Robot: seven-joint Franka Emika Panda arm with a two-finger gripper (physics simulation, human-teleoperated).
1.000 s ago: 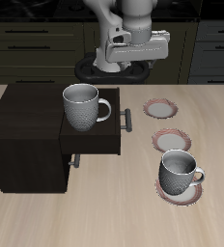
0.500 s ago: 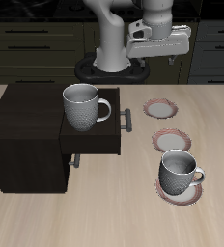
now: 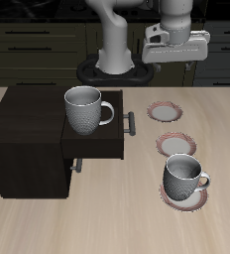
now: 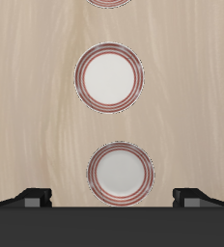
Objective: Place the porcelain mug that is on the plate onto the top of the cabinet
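Note:
The porcelain mug (image 3: 183, 179), pale speckled with a light inside, stands upright on the plate (image 3: 191, 198) nearest the table's front edge. The dark brown cabinet (image 3: 28, 124) has its drawer pulled out, and a look-alike mug (image 3: 84, 107) stands in that drawer. My gripper (image 3: 173, 60) hangs high near the table's back, far from the mug on the plate. In the wrist view the gripper (image 4: 112, 196) is open and empty, with both fingertips (image 4: 35, 197) wide apart above bare wood.
Two empty red-rimmed plates lie between my gripper and the mug, one farther back (image 3: 167, 111) and one in the middle (image 3: 176, 145); both show in the wrist view (image 4: 120, 171) (image 4: 108, 78). The open drawer's dark grey handle (image 3: 130, 121) juts toward the plates.
My gripper has swung sideways along the table's back, away from the cabinet side to above the row of plates. Mugs, plates and drawer have not moved.

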